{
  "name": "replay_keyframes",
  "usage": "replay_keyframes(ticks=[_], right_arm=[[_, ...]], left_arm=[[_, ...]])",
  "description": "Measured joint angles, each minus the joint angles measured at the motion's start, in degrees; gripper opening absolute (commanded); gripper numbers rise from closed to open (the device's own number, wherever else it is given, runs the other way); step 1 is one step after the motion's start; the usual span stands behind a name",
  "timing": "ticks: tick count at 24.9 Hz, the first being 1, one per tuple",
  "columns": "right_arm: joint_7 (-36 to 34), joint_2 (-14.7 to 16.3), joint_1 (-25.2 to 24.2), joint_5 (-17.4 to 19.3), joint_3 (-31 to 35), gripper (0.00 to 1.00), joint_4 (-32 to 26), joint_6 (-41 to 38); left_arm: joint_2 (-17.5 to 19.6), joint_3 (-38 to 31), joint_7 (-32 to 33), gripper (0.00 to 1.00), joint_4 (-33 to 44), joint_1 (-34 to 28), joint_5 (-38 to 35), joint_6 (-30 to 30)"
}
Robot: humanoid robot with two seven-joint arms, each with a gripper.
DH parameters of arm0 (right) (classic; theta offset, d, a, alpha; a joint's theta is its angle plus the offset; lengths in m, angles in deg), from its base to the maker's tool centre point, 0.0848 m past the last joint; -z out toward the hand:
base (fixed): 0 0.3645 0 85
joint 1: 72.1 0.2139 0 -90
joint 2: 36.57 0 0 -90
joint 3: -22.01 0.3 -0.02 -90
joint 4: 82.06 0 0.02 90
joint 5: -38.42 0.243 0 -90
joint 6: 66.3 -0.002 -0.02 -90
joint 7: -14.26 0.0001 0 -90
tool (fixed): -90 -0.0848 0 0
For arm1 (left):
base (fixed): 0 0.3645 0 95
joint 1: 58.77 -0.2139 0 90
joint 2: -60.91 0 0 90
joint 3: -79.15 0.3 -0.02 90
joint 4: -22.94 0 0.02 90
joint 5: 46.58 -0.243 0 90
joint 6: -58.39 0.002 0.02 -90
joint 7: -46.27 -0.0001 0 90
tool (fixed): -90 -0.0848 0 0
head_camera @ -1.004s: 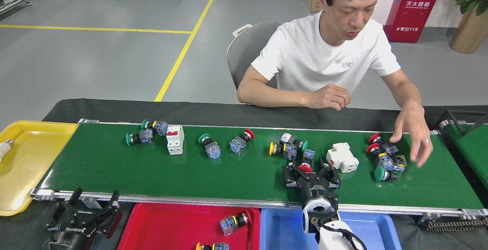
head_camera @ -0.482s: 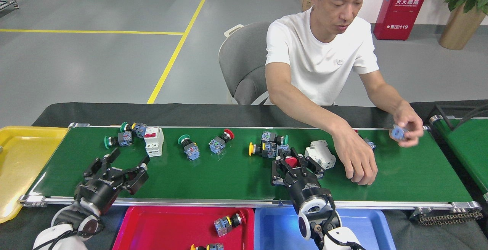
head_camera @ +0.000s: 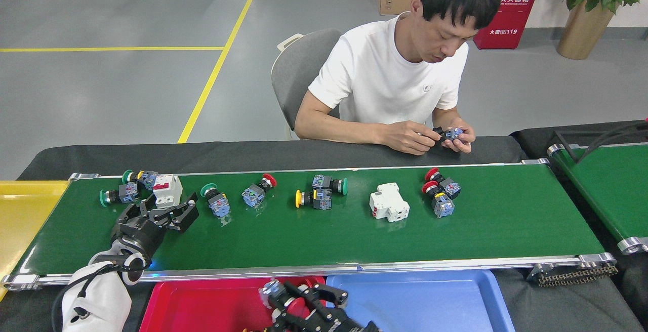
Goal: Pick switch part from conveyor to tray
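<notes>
The conveyor (head_camera: pixel 314 236) belt is dark green with silver side rails. Switch parts on it have blue bodies with red, green or yellow caps; the breaker (head_camera: pixel 389 202) is white with a red mark. Trays: the yellow tray (head_camera: pixel 23 210), red tray (head_camera: pixel 202 304) and blue tray (head_camera: pixel 430 301). Both grippers are black.

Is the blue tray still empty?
Yes, the blue tray shows only bare blue floor, while the right claw holds a red-capped switch over the red tray.
</notes>
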State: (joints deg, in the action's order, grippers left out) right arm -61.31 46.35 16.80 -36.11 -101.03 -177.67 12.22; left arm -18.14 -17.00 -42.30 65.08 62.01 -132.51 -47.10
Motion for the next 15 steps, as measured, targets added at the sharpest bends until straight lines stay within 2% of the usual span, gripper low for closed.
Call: replay_keyframes(ticks=[5, 8, 11, 13, 15], right_arm=[[0.0, -0.1, 0.3, 0.1, 0.2, 0.98, 0.0, 1.7], [0.1, -1.5, 0.9, 0.2, 4.0, 0.98, -0.1, 3.5], [0.0, -1.9, 3.8, 0.1, 10.2, 0.98, -0.2, 7.8], [-1.5, -1.6, 6.3, 0.1, 14.7, 0.98, -0.1, 11.8], [-4.2, 0.5, 7.4, 0.1, 18.6, 0.98, 0.3, 14.5]], left_arm=[[0.9, -0.1, -0.3, 0.02, 0.5, 0.0, 0.6, 1.6], [0.9, -0.1, -0.4, 0.02, 5.0, -0.8, 2.7, -0.4], [1.3, -0.2, 0.0, 0.04, 14.3, -3.6, 7.1, -4.0], [1.3, -0.1, 1.2, 0.07, 23.8, -7.3, 10.5, -7.6], [0.9, 0.5, 2.5, 0.10, 35.5, -12.7, 12.5, -12.1]])
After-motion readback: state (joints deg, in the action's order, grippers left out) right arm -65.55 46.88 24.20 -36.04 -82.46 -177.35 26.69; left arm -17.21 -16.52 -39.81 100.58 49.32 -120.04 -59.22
